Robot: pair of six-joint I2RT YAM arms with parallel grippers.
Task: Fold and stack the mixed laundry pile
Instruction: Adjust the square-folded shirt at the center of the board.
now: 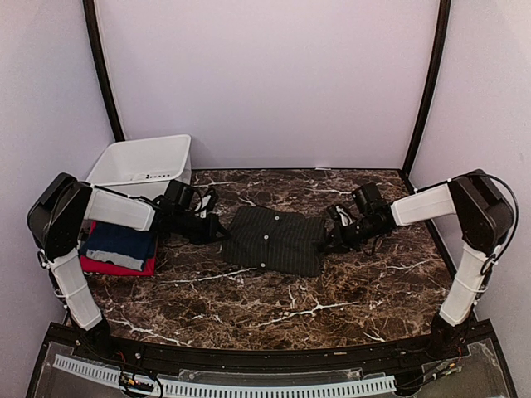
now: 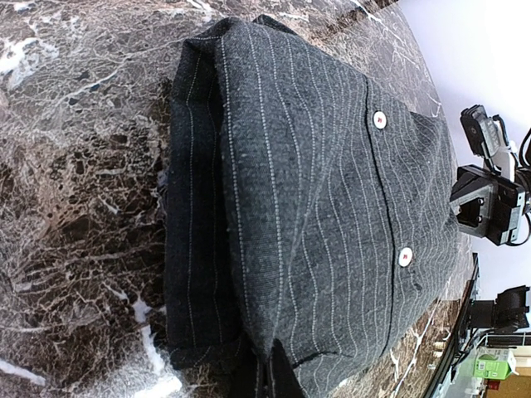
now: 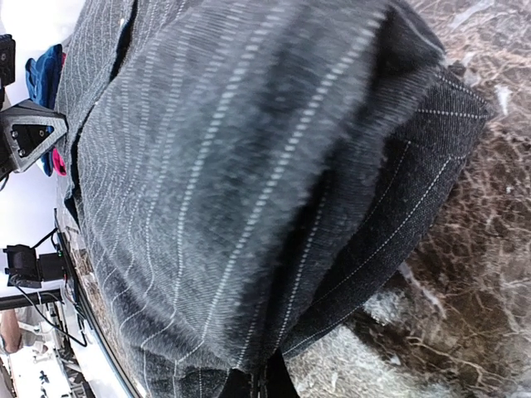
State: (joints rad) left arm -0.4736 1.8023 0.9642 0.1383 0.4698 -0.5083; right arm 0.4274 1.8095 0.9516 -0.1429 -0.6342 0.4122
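Note:
A dark charcoal pinstriped button shirt (image 1: 274,239) lies folded in the middle of the marble table. My left gripper (image 1: 222,230) is shut on its left edge, and the cloth (image 2: 315,215) bunches into the closed fingertips (image 2: 272,373). At the opposite edge my right gripper (image 1: 326,242) is shut on the fabric (image 3: 232,182), which gathers into its pinched tips (image 3: 270,377). A folded navy T-shirt (image 1: 120,243) rests on a red T-shirt (image 1: 116,267) at the left, under my left arm.
A white plastic bin (image 1: 143,164) stands at the back left corner. The table (image 1: 274,303) is walled by pale panels on three sides. A black frame rail runs along the near edge.

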